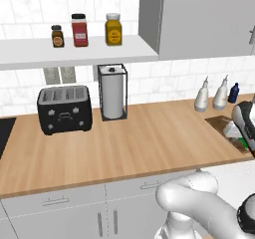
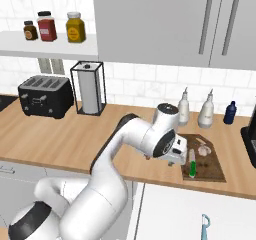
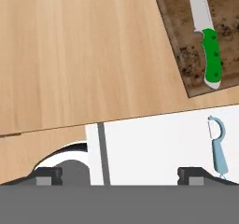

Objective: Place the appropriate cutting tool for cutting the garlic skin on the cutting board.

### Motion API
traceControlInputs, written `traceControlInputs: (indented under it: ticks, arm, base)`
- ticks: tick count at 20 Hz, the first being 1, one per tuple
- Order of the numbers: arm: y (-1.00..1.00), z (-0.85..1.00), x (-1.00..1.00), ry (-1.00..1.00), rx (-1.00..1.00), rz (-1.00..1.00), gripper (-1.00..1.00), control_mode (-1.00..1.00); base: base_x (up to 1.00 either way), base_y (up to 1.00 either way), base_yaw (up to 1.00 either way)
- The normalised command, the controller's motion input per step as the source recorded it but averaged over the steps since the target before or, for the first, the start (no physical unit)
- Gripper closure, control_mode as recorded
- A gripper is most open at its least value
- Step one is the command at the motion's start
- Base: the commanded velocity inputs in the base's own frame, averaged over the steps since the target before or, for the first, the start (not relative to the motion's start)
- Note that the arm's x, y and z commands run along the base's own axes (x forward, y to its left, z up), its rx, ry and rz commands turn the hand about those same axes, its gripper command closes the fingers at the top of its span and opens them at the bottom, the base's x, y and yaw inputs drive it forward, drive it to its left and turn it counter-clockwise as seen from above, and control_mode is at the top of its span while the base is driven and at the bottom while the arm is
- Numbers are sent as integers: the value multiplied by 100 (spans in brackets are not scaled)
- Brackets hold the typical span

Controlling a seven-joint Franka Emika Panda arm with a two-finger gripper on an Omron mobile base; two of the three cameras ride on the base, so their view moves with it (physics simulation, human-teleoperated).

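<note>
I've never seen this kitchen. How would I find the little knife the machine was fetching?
Start at the light wood counter and follow it right, to the dark brown cutting board in front of the two white squeeze bottles. The knife lies flat on the board's near left part. Its bright green handle and pale blade set it apart from the whitish garlic lying farther back.

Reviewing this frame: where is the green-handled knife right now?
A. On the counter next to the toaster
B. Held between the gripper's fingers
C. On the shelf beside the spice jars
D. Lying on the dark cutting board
D. The knife lies flat on the cutting board in the hand view, while the gripper sits apart from it with nothing between its tips.
</note>
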Motion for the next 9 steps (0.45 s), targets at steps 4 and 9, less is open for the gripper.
traceControlInputs:
  ticks: [4,9]
  arm:
    - [100,73,-47,0,-19,4,-100,-100]
    - [97,74,-16,1,-20,3,-100,-100]
  base:
    - [0,0,0]
    - [0,0,0]
